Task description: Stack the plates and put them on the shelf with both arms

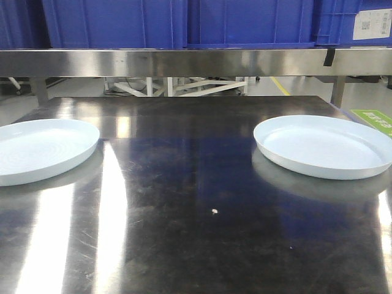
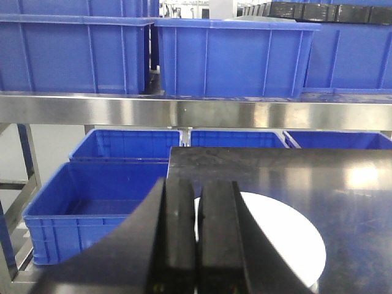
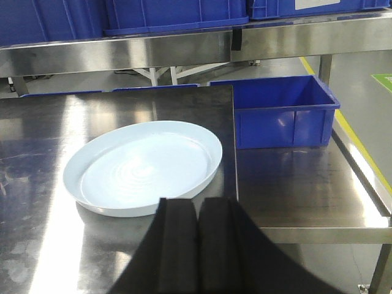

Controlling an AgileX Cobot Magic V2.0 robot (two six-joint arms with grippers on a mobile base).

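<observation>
The dark, shiny steel table [image 1: 202,177] carries two large, round, shallow dishes of glossy pale bluish-white with low upright rims. The left plate [image 1: 37,150] lies at the table's left side and is cut off by the edge of the front view. The right plate [image 1: 321,147] lies near the right edge. They are well apart, and between them is a broad stretch of bare steel with only a small white speck [image 1: 214,212] on it. Both plates lie flat, and their pale insides show nothing but reflections. Behind the table's far edge runs the brushed stainless-steel shelf rail [image 1: 184,61], with an open gap below it. On top of it stand big blue plastic crates [image 1: 116,24], whose walls hide their contents. The left pincer [image 2: 197,190] is clenched on nothing, its black fingers together, and hangs over the near-left rim of the left plate beside the table's left edge. Past that edge, lower blue crates [image 2: 92,208] stand open, showing only their blue walls and floors. The right pincer [image 3: 197,205] is likewise clenched and holds nothing, above the near rim of the right plate. That plate's far side comes close to the table's right edge, beyond which a lower steel ledge [image 3: 306,184] holds an open blue crate [image 3: 282,116].
</observation>
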